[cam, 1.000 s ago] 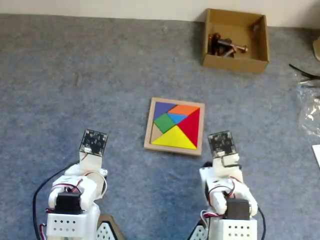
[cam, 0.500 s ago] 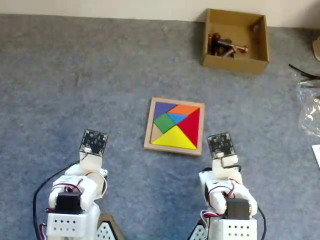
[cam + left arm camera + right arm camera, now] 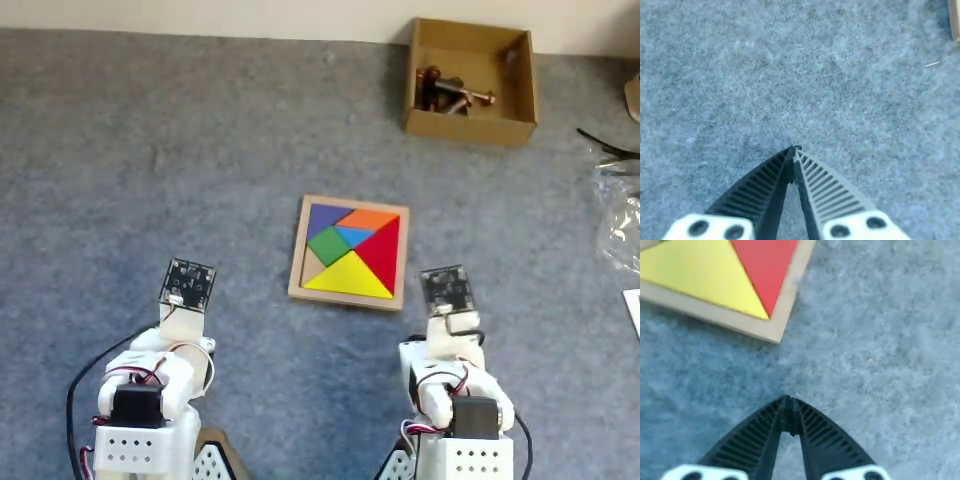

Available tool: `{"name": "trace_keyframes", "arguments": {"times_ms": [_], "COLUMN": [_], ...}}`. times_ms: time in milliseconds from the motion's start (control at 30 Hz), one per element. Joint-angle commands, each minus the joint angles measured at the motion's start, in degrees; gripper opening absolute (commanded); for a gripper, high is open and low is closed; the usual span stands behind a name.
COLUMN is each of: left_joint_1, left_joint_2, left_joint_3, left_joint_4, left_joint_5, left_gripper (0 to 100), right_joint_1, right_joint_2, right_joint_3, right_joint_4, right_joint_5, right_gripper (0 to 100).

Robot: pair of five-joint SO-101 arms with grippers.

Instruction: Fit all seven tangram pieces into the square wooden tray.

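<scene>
Wooden tray (image 3: 347, 299) on grey carpet (image 3: 150, 150), coloured tangram pieces (image 3: 352, 274) seated inside.
Its near corner lies just ahead of the right gripper (image 3: 788, 401), pinched closed and empty; the left gripper (image 3: 793, 149), likewise closed on nothing, sits well apart. Beyond stands a cardboard box (image 3: 470, 125).

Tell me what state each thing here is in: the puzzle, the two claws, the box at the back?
Tray: flat on the carpet, filled.
Tangram pieces: six coloured ones lying flat inside the tray; the pale triangle spot could be a seventh piece or a gap, cannot tell.
Left gripper: shut, empty, above bare carpet.
Right gripper: shut, empty, beside the tray's corner.
Cardboard box: open-topped, small objects inside.
</scene>
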Motion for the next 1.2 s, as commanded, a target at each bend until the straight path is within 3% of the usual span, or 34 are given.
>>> {"name": "trace_keyframes", "arguments": {"times_ms": [0, 67, 1167], "left_joint_1": [1.5, 1.5, 1.3], "left_joint_2": [-0.3, -0.3, -0.3], "left_joint_3": [1.2, 1.2, 1.2], "left_joint_4": [0.2, 0.2, 0.2], "left_joint_5": [0.4, 0.4, 0.4], "left_gripper": [1, 1, 1], "right_joint_1": [0.7, 0.7, 0.7], "right_joint_2": [-0.6, -0.6, -0.6], "right_joint_3": [8.0, 8.0, 8.0], "right_joint_4": [0.0, 0.0, 0.0], "right_joint_5": [-11.8, -15.1, -13.5], "right_gripper": [0.5, 0.5, 0.5]}}
